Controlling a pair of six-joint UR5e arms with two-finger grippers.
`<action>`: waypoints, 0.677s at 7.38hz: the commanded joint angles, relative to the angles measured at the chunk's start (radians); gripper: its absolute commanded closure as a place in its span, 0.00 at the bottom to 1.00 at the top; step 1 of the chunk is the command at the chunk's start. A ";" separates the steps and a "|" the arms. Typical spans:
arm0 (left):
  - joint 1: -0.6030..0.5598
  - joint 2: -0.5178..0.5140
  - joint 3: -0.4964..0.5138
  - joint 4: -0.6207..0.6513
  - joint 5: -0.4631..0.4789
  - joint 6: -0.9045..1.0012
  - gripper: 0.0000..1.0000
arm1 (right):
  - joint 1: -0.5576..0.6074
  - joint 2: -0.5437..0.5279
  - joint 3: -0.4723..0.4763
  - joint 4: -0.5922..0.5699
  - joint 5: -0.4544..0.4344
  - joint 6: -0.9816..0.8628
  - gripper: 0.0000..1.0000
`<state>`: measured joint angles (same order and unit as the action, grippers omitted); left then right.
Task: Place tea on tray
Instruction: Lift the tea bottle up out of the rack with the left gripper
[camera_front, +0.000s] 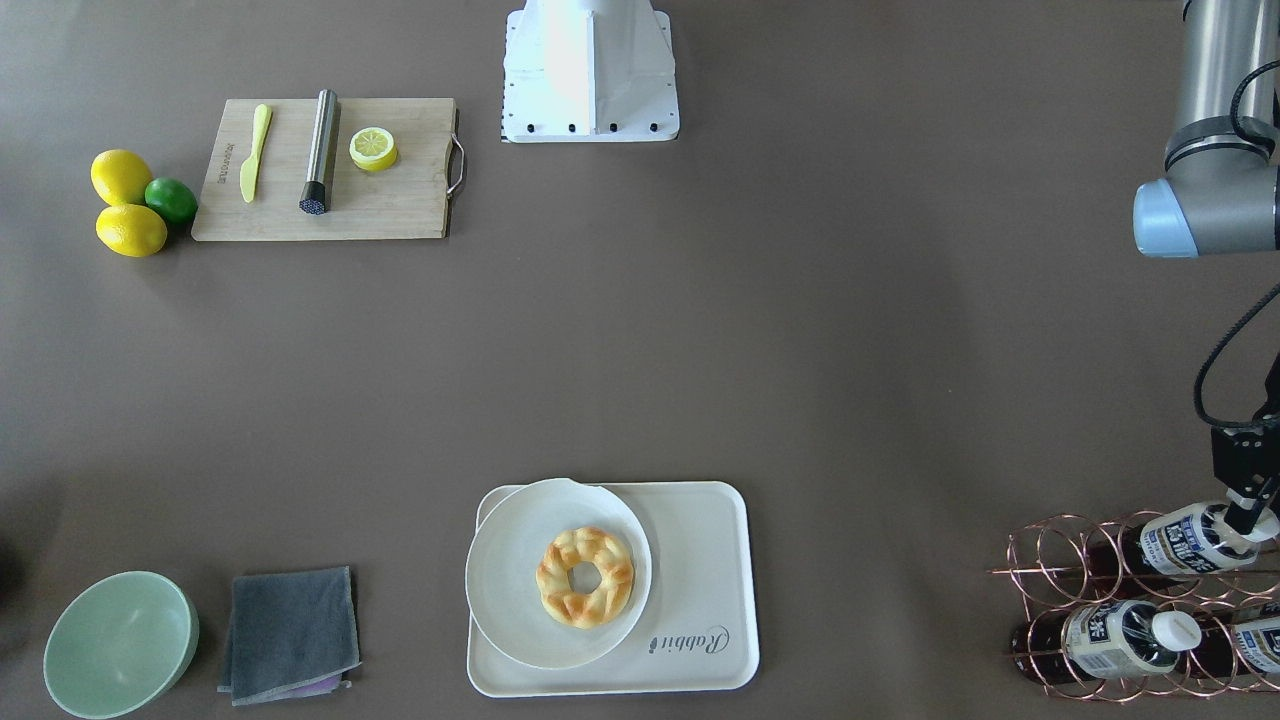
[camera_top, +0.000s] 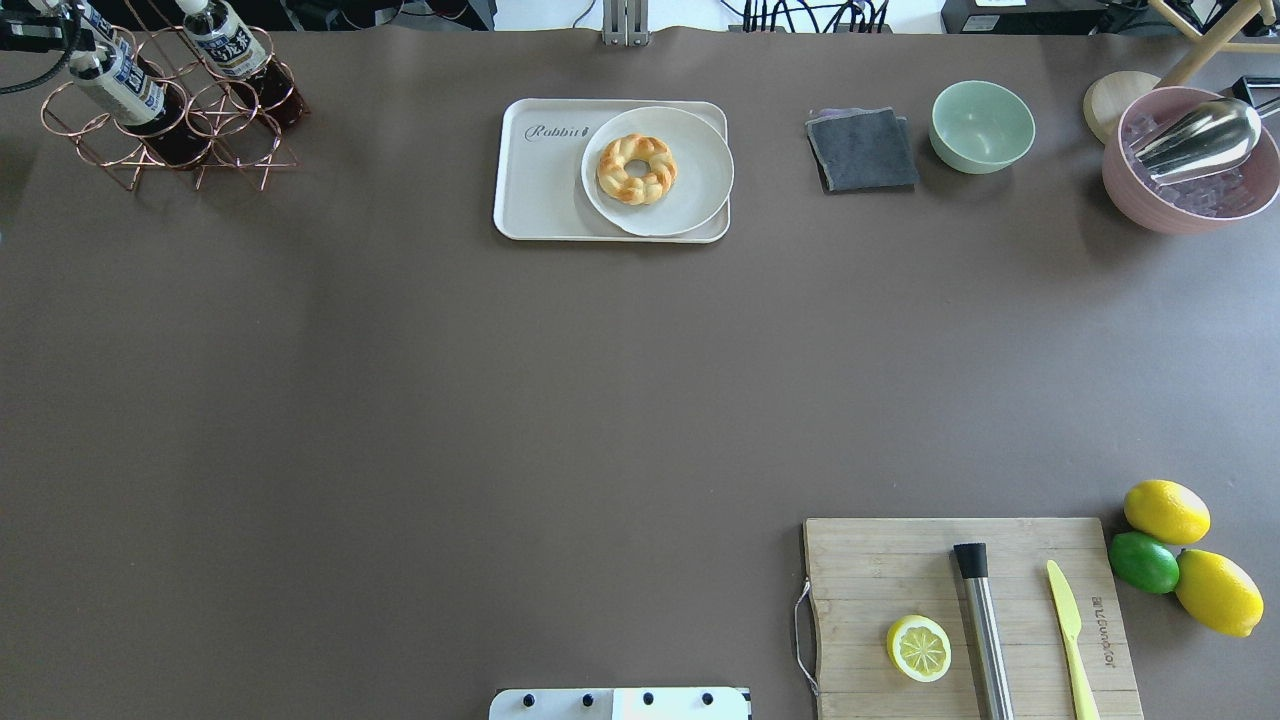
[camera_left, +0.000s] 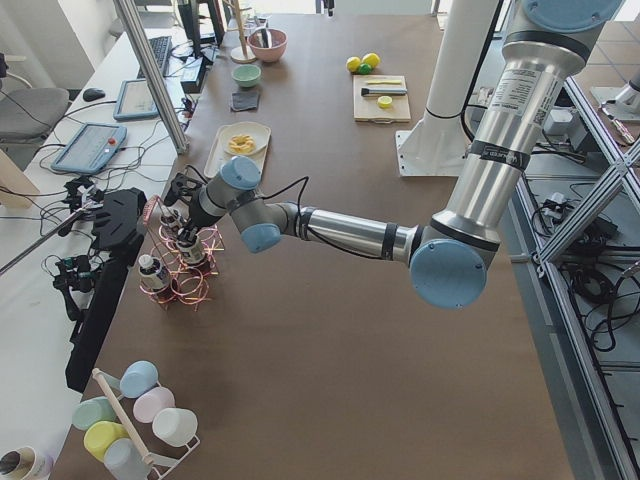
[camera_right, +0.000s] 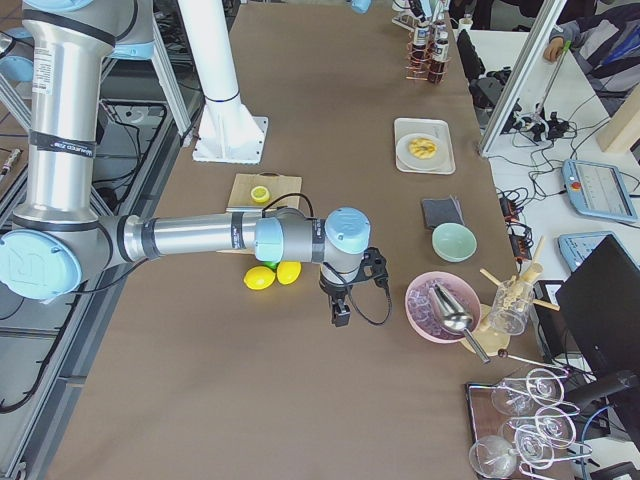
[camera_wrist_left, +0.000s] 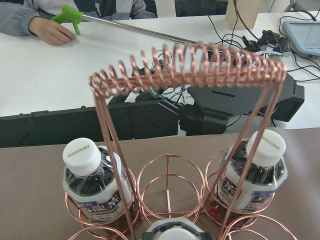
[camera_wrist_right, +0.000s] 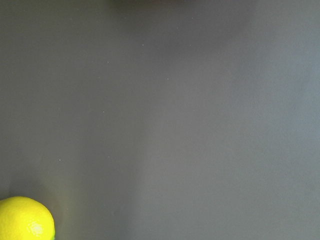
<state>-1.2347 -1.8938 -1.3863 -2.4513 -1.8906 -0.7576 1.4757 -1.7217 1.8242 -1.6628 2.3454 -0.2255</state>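
Three tea bottles lie in a copper wire rack at the table's far left corner. My left gripper is at the white cap of the rack's upper tea bottle, which also shows in the overhead view. In the left wrist view the gripper's dark fingers hug that cap, and the bottle rests in the rack. The cream "Rabbit" tray holds a round white plate with a ring pastry. My right gripper hangs over bare table near the lemons; I cannot tell whether it is open or shut.
A wooden cutting board carries a lemon half, a steel muddler and a yellow knife. Two lemons and a lime lie beside it. A grey cloth, a green bowl and a pink ice bowl stand right of the tray.
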 joint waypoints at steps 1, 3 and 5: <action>-0.090 0.008 -0.067 0.003 -0.112 0.009 1.00 | 0.000 -0.012 0.010 0.000 0.003 0.000 0.00; -0.193 0.021 -0.202 0.101 -0.215 0.012 1.00 | 0.000 -0.012 0.009 0.000 0.002 0.000 0.00; -0.207 0.144 -0.410 0.184 -0.213 0.012 1.00 | 0.000 -0.012 0.007 0.000 0.003 0.000 0.00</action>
<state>-1.4233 -1.8348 -1.6323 -2.3389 -2.0940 -0.7460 1.4757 -1.7333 1.8329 -1.6629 2.3480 -0.2255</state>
